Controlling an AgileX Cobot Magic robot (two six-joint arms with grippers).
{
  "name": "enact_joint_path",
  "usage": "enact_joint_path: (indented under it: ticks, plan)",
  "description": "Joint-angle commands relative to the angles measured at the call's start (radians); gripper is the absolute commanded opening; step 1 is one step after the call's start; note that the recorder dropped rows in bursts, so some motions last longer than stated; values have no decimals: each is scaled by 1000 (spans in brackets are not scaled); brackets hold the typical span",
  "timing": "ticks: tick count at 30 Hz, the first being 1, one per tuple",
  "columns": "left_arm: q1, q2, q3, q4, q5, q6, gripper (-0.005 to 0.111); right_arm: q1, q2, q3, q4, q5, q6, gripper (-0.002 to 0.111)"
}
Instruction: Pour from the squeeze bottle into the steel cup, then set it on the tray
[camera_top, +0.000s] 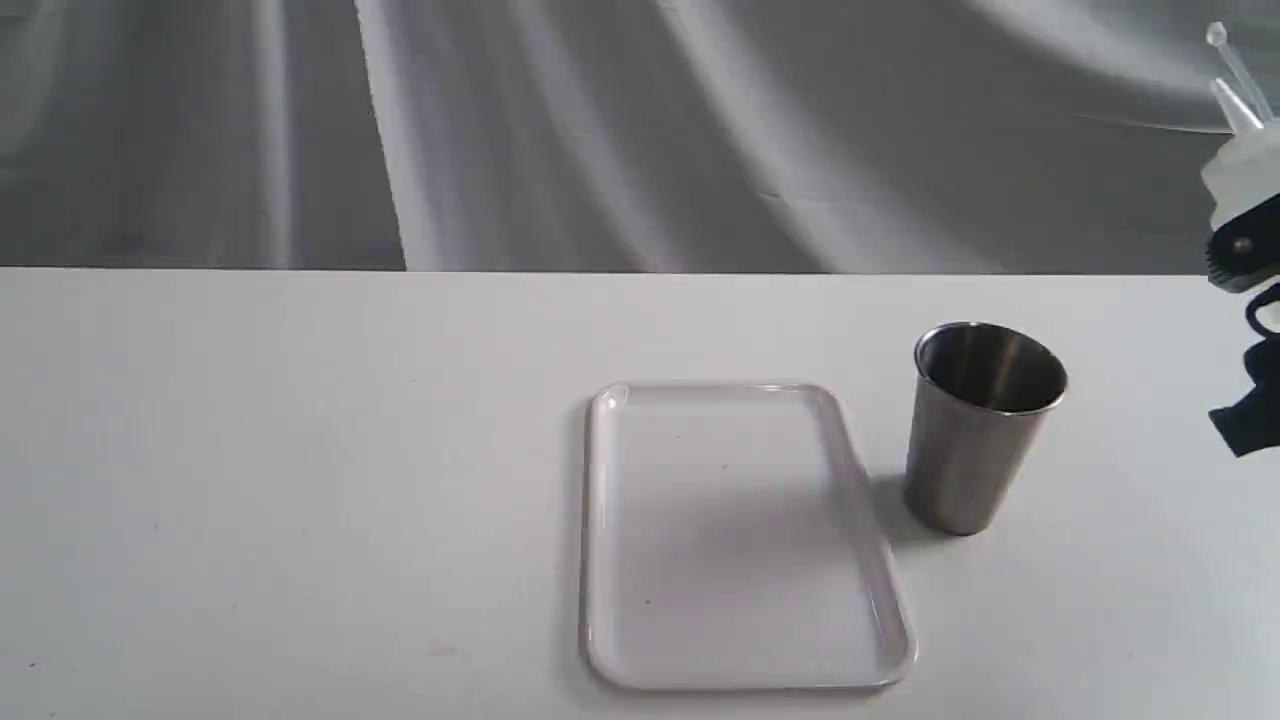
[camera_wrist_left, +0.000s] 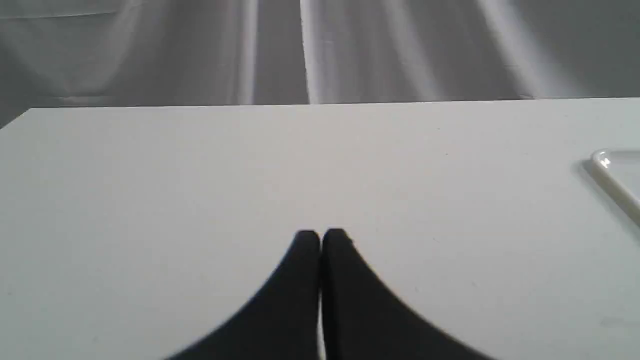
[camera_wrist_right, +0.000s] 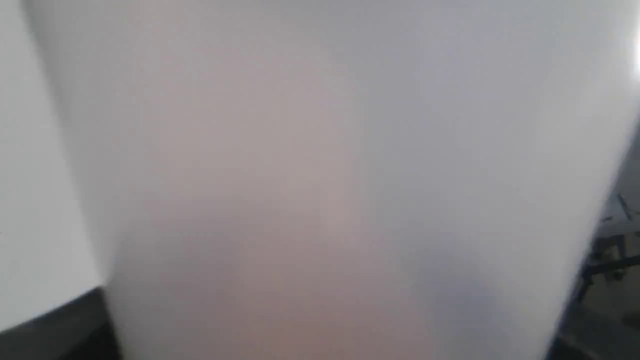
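Translucent whitish plastic fills nearly the whole right wrist view: the squeeze bottle (camera_wrist_right: 320, 175) sits pressed up close to that camera, too blurred to show the fingers themselves. In the exterior view the bottle's shoulder and pointed nozzle stand at the far right edge, tipped slightly toward the middle, with the thin cap strap rising beside the nozzle. The black right gripper (camera_top: 1248, 268) clasps the bottle just under the shoulder, seemingly closed around the body. The picture's edge cuts off the lower part, so whether the base clears the table (camera_top: 250, 480) cannot be told. The steel cup (camera_top: 985, 430) stands upright on the table, near the bottle but apart from it, and just beside the far right corner of the tray (camera_top: 598, 540), which lies flat at the middle. The left gripper (camera_wrist_left: 320, 240) hovers over bare table with its two black fingers pressed together, holding nothing, well apart from the tray's corner.
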Motion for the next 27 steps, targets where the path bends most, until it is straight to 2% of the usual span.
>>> enact_joint_path:
  ticks: [1, 7, 21, 27]
  plan:
    - [-8, -3, 4, -1, -9, -1, 0, -7, 33, -4, -23, 11, -86, 0]
    - [-8, -3, 4, -1, -9, -1, 0, -5, 101, -41, -23, 24, -110, 0]
    - [-8, -3, 4, -1, -9, -3, 0, -1, 151, -100, -23, 71, -429, 0]
    - [-8, -3, 4, -1, -9, -1, 0, -1, 169, -100, -23, 106, -465, 0]
